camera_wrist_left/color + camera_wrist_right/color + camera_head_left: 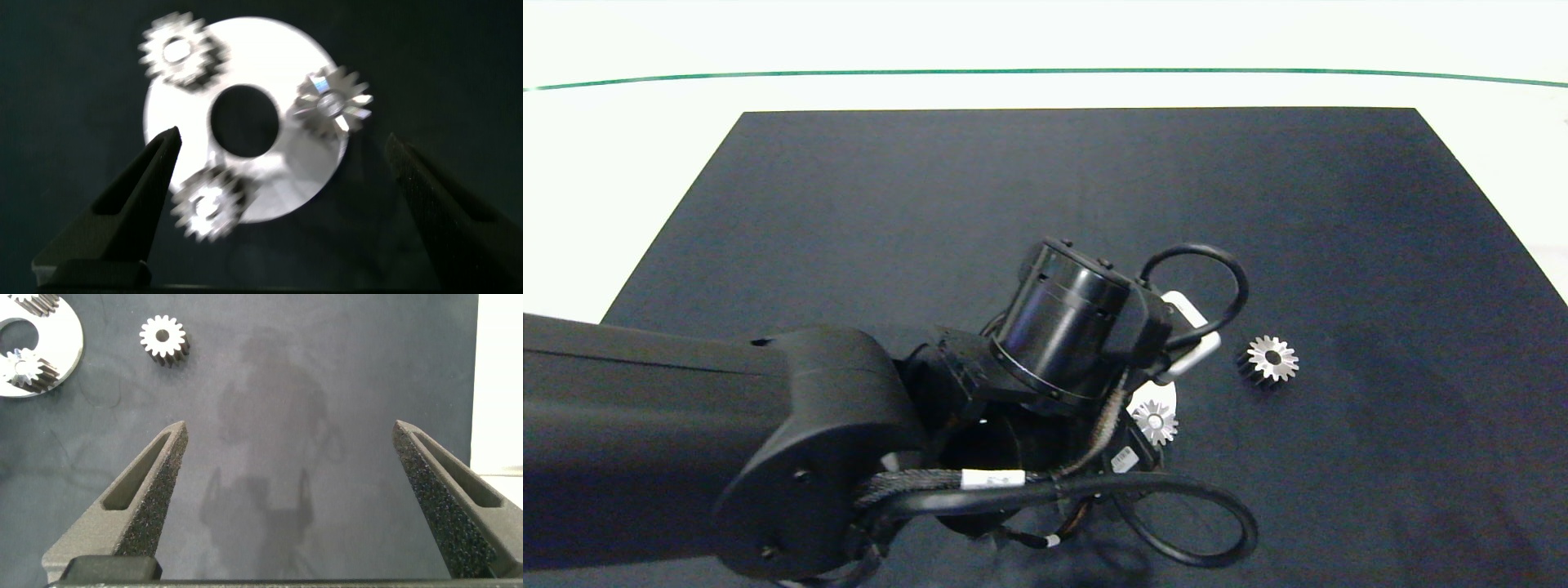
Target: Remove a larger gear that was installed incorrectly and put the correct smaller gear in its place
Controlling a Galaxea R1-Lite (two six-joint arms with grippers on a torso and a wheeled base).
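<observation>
**Left jaws spread over the disc, smaller gear off-centre**

My left gripper (278,171) hangs spread and empty over the disc (270,49). From the disc's hole, a smaller gear (333,102) sits at about 2 o'clock, nearer one finger, and I'd judge a retreat from the disc comes next. The larger gear (1271,358) lies alone on the mat (1045,188), toward 3 o'clock in the head view. My right gripper (286,498), also spread, is farther off.

From my feed I see a white desk (621,163) brightly lit from above, with a thin green line (1045,72) curving across its far side. A large dark mat (1078,196) covers most of the desk's middle.
</observation>
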